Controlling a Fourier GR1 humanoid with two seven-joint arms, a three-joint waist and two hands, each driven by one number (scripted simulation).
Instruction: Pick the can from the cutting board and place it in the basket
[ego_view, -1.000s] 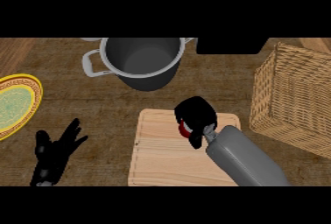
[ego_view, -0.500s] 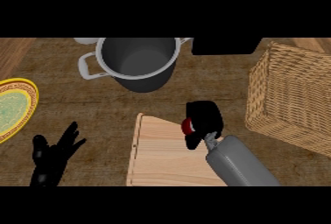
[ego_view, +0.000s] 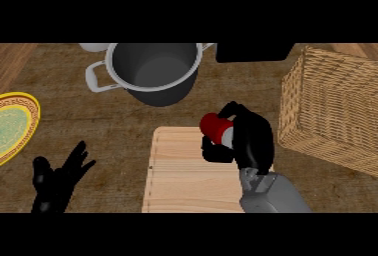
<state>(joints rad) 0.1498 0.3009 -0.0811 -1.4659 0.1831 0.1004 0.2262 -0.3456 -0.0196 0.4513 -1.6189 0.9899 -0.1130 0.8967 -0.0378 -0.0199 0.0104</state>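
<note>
Desk (ego_view: 88, 107) is dark brown w/ rough woven-looking grain. Cutting board (ego_view: 184, 180): pale wood, rectangular, rounded corners, plank lines running across, sits near-centre. Basket (ego_view: 332, 110) on the right: tan wicker, boxy, tight weave, well apart from the board's left half but just beside its right edge. Pot (ego_view: 153, 67): grey metal, round, open top, loop handles on the sides, far-centre. Plate (ego_view: 15, 125) at left edge: yellow rim, greenish patterned middle, partly cut off. Dark block (ego_view: 255, 51) at far edge, can't tell what it is.

Can (ego_view: 215, 125): red body w/ white patch, cylindrical, tilted, over the board's far right corner, inside the right robot hand (ego_view: 247, 137).

Vs 0.5 s ago: view has shifted, pot and basket sit slightly further left in frame; right robot hand w/ can has moved up toward the board's far edge, and the can shows more red than before. Left robot hand approx. same spot.

Right robot hand: black, fingers and thumb curled round the can, gripping it; grey forearm comes in from near-right, angled up-left. Left robot hand (ego_view: 57, 177): black, near-left, fingers straight and spread, pointing far-right, holding nothing, resting beside the board.
</note>
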